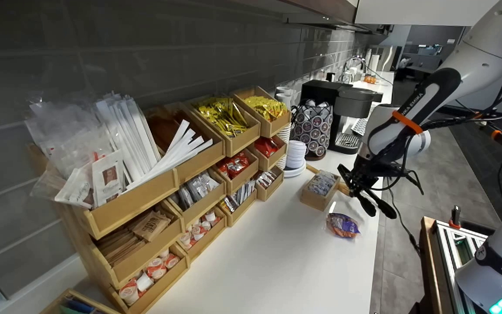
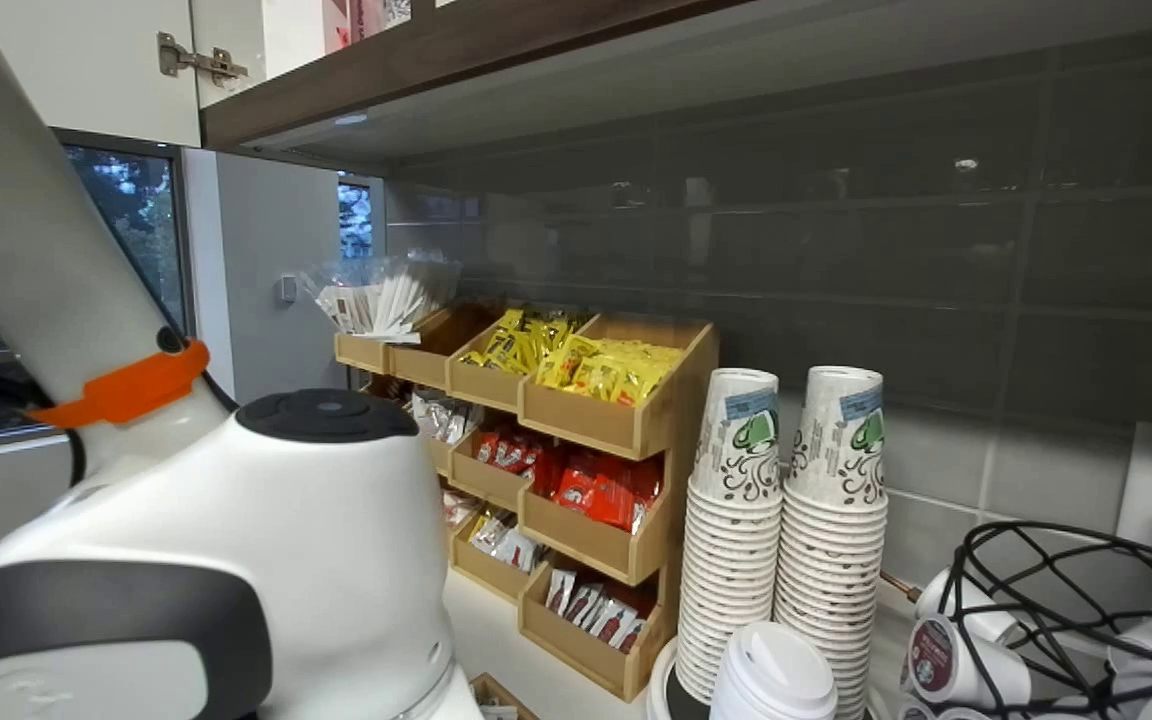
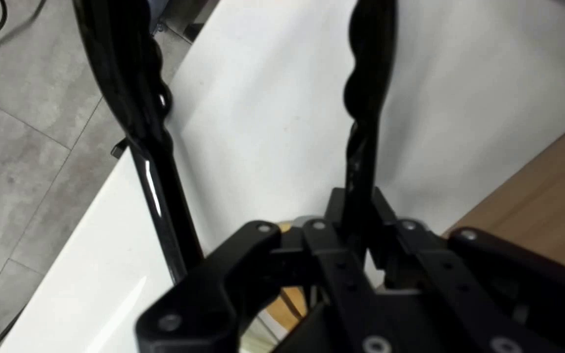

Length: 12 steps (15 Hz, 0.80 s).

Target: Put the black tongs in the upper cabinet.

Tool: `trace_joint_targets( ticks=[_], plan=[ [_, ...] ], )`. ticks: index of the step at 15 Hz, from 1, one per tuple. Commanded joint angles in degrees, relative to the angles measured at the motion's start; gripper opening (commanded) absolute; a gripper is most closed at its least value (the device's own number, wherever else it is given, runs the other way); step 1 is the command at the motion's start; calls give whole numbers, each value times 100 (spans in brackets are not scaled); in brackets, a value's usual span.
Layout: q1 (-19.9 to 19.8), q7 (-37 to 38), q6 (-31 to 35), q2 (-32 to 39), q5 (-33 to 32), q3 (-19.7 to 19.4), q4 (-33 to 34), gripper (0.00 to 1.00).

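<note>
My gripper [image 1: 356, 187] is above the right edge of the counter in an exterior view. In the wrist view its fingers [image 3: 358, 211] are shut on one arm of the black tongs [image 3: 370, 93]. The other arm of the tongs runs outside the fingers, to the left. The tongs [image 1: 368, 206] hang downward with their two ends spread apart. Their joined end is hidden or too dark to make out. The upper cabinet [image 2: 476, 62] shows its brown lower edge and an open door at the left in an exterior view. Its underside edge [image 1: 320, 8] also shows at the top.
A small colourful packet [image 1: 342, 225] lies on the counter [image 1: 273, 261] below the tongs. A wooden box of packets [image 1: 316, 200] stands beside the gripper. The tiered wooden rack [image 1: 207, 209], paper cups [image 2: 736, 580], capsule basket [image 1: 313, 131] and coffee machine [image 1: 351, 102] line the wall.
</note>
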Motion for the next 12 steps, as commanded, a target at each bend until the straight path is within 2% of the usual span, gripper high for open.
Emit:
trace_joint_targets(
  ticks=[1, 2, 5, 7, 8, 10, 12],
  plan=[
    [8, 437, -534, -487, -811, -94, 19, 4],
    [-70, 517, -562, -735, -1028, -33, -201, 4],
    [-149, 375, -1234, -1015, -1254, 112, 19, 4],
    [-215, 238, -1606, -1559, -1474, 209, -258, 4],
    [-201, 22, -2006, -1543, -1478, 252, 20, 4],
    [-306, -4, -2430, -2036, -1790, 389, -200, 4],
    [-316, -211, -2900, -2322, -1873, 490, -85, 4]
  ],
)
